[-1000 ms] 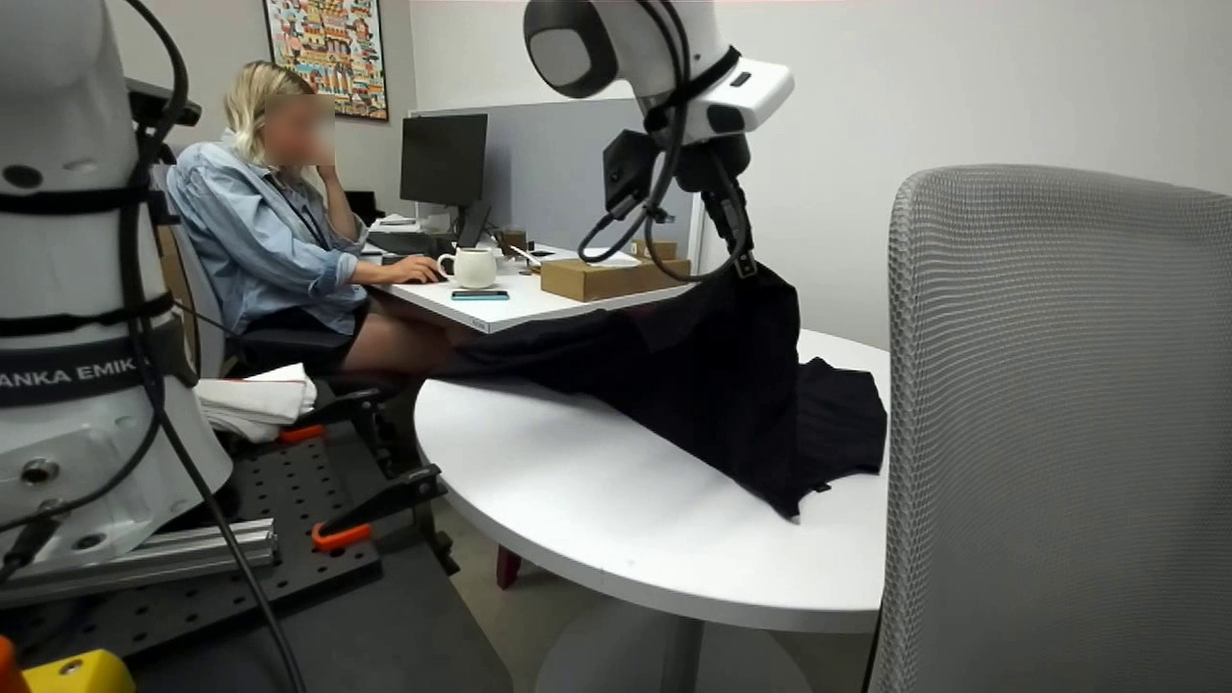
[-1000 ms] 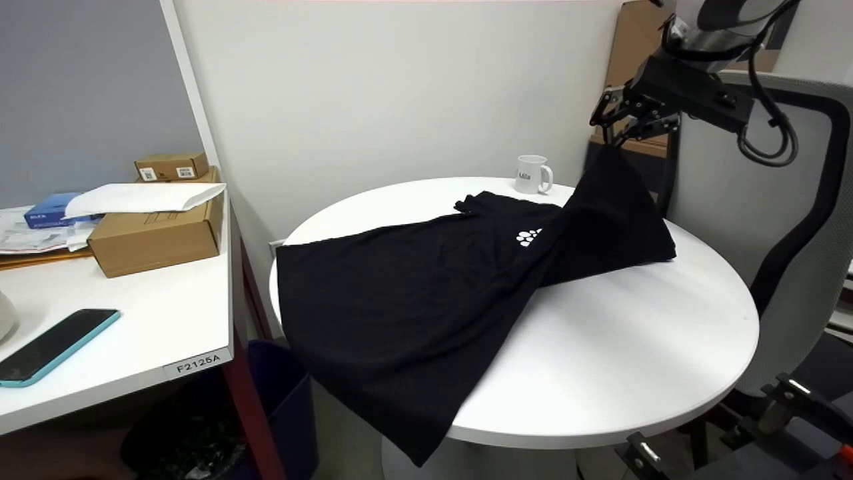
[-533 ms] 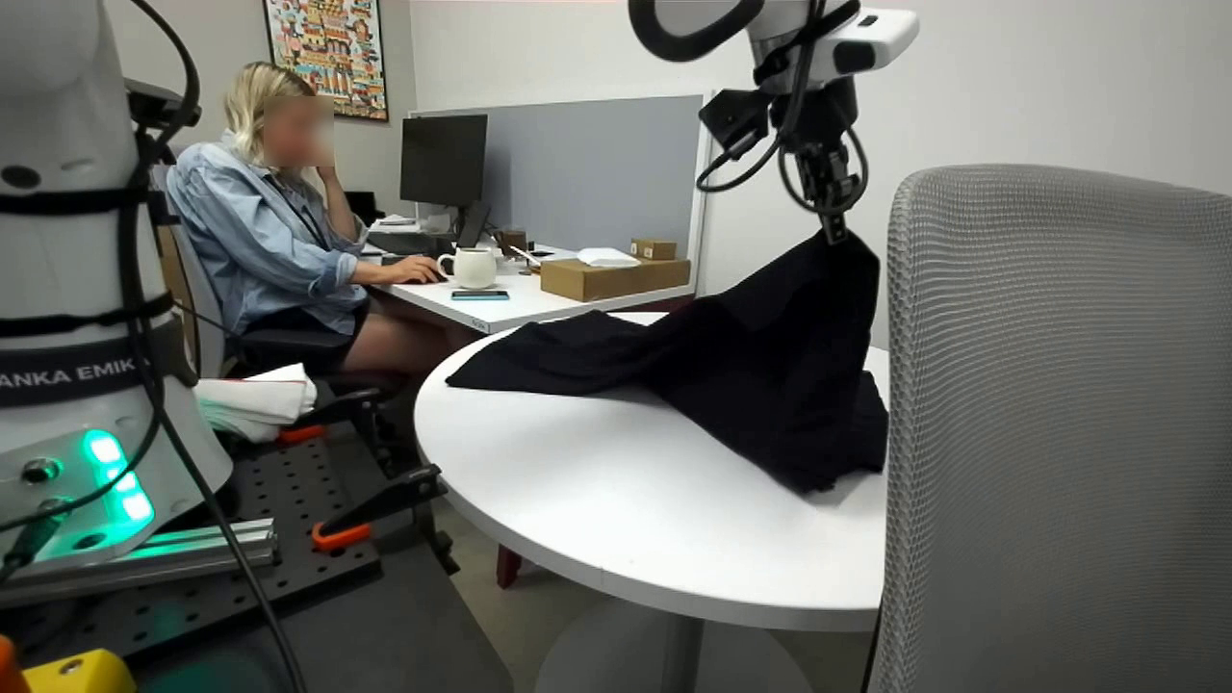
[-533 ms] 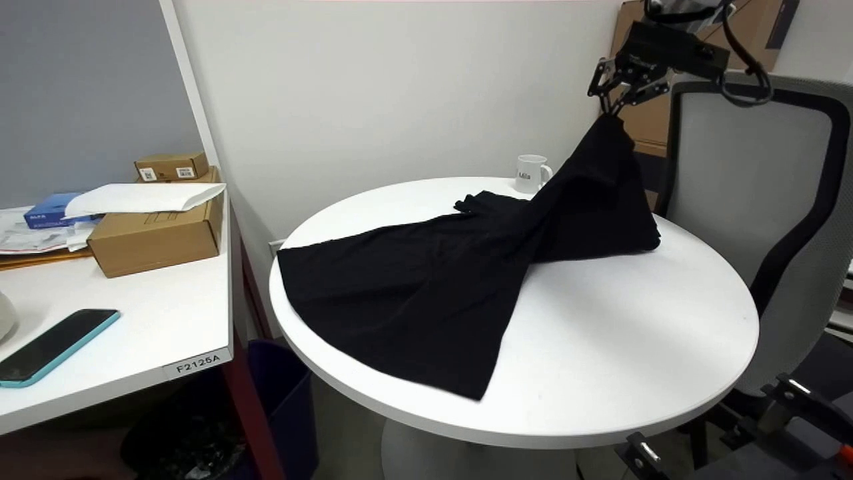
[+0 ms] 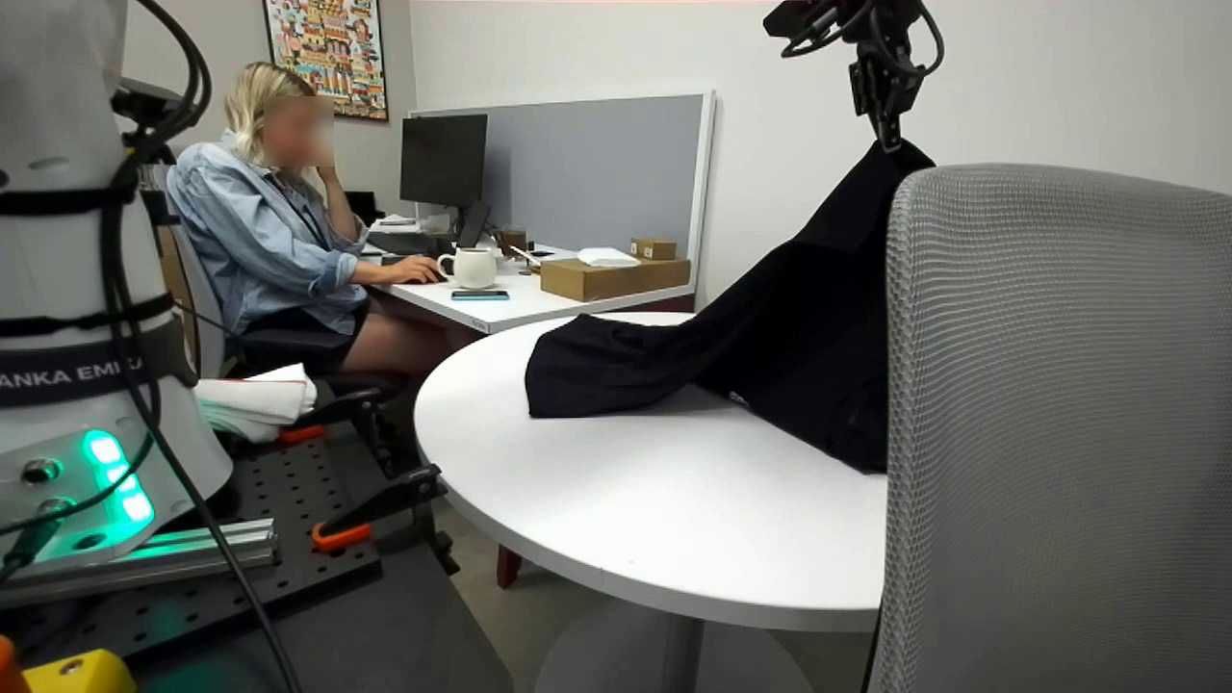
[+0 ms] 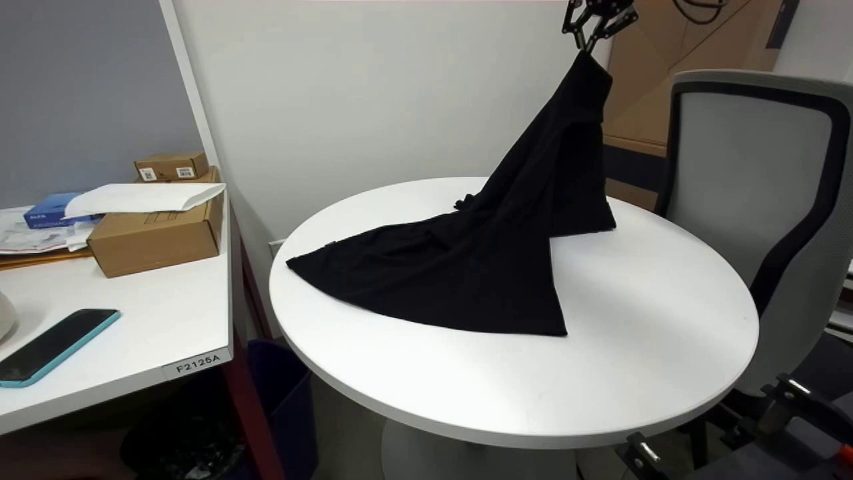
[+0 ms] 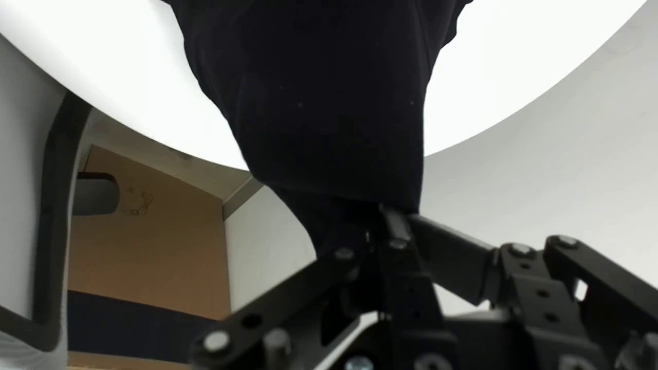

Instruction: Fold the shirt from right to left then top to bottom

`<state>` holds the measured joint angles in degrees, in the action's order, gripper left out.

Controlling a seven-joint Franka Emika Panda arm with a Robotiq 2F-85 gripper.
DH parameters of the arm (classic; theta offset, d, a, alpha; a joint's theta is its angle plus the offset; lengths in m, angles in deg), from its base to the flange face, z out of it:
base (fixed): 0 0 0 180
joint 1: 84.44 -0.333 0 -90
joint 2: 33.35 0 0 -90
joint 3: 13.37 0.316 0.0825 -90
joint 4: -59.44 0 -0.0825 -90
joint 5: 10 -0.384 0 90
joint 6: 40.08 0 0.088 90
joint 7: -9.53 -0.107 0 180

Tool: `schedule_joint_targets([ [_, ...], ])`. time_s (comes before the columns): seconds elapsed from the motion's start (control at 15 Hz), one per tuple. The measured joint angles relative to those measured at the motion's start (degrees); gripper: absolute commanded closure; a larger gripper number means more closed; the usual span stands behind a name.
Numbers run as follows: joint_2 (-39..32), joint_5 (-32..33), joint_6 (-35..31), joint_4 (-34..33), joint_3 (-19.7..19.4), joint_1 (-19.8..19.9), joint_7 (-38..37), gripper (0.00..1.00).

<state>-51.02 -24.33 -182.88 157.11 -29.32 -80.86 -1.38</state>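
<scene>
The jaws pinched part of the shirt [image 6: 493, 233] high above the counter [image 6: 640, 333], presumably to fold it over itself

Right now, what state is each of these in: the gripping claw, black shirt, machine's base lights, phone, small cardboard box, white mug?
Gripper: shut on the black shirt.
Black shirt: lifted at one end, lower part spread on the table.
Base lights: glowing green.
Phone: lying flat, screen dark.
Small cardboard box: closed.
White mug: upright.

Your pincer [image 5: 888, 141] holds the black shirt [image 5: 789, 318] up by one end, its other lying on the white bench [image 5: 664, 510].
</scene>
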Motion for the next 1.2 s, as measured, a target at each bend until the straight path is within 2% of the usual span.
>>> schedule_joint_targets([
  [0.47, -11.00, 2.62, 15.18, -20.00, 3.42, 3.61, -2.87, 0.99],
  [0.6, -13.87, 2.75, 17.96, -24.00, 4.13, 4.53, -2.87, 0.99],
  [1.2, -19.48, 5.38, 18.99, -26.25, 5.79, 5.23, -2.67, 0.99],
])
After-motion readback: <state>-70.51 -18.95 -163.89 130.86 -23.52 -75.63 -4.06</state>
